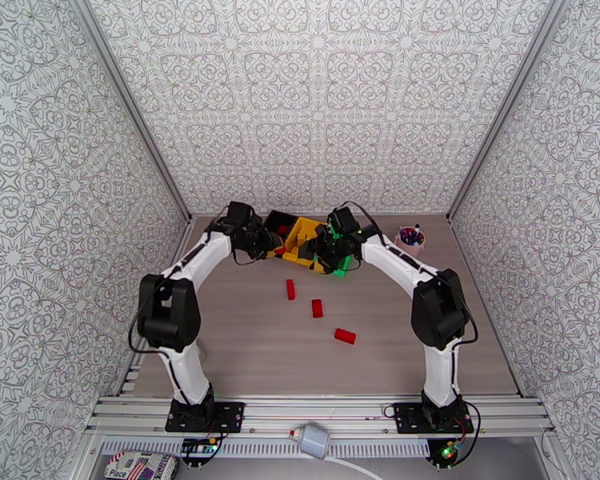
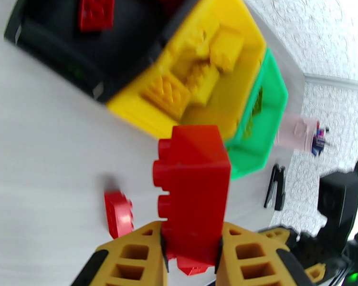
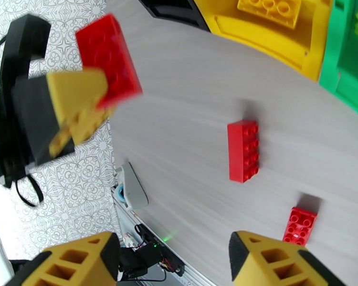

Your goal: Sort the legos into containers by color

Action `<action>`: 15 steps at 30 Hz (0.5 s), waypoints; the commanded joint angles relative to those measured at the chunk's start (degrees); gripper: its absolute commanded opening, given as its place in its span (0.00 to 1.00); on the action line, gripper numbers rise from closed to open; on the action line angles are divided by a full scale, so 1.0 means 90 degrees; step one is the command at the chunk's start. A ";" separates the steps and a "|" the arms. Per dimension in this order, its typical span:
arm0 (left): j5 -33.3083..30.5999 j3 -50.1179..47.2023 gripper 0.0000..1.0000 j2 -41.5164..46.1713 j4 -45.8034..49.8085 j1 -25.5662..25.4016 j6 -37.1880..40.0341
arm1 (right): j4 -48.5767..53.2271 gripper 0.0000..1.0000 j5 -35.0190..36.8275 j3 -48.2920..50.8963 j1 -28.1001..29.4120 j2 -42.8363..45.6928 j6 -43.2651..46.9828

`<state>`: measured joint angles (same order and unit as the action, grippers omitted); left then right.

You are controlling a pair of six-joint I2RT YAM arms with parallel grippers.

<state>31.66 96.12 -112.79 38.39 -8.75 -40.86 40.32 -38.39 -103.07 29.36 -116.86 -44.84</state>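
My left gripper (image 2: 191, 249) is shut on a red lego (image 2: 193, 187) and holds it above the table, just short of the bins. From above, this gripper (image 1: 268, 243) is beside the black bin (image 1: 278, 221). That black bin (image 2: 59, 53) has a red lego (image 2: 97, 13) in it. The yellow bin (image 2: 145, 113) holds several yellow legos (image 2: 198, 77), and the green bin (image 2: 269, 110) stands beside it. My right gripper (image 3: 174, 258) is open with nothing between its fingers, hovering at the green bin (image 1: 342, 266). Loose red legos (image 1: 290, 290) (image 1: 317, 308) (image 1: 345, 336) lie on the table.
A pink cup of pens (image 1: 412, 236) stands right of the bins. The right wrist view shows two loose red legos (image 3: 243, 151) (image 3: 300, 226) on the bare wood and the left gripper (image 3: 102, 86) with its brick (image 3: 107, 58). Patterned walls close in the table.
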 commanded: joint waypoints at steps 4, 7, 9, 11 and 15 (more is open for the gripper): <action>-0.0106 0.2050 0.24 -0.1332 0.1064 0.0319 0.0642 | 0.1056 0.65 0.0104 -0.0864 -0.0188 -0.0382 0.0574; -0.0051 0.3080 0.29 -0.2052 0.1291 0.0444 0.0663 | 0.1233 0.65 0.0125 -0.0981 -0.0297 -0.0424 0.0665; 0.0052 0.3722 0.38 -0.2512 0.1457 0.0484 0.0687 | 0.1281 0.65 0.0116 -0.0973 -0.0350 -0.0414 0.0691; 0.0044 0.4487 0.56 -0.3007 0.1845 0.0482 0.0748 | 0.1375 0.65 0.0135 -0.0971 -0.0402 -0.0394 0.0742; -0.0022 0.4909 0.69 -0.3275 0.2078 0.0473 0.0754 | 0.1531 0.65 0.0253 -0.0901 -0.0458 -0.0286 0.0858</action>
<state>31.46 137.86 -141.38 52.03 -4.54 -35.27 51.40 -37.63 -110.15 25.61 -119.77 -38.89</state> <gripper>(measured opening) 0.672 0.648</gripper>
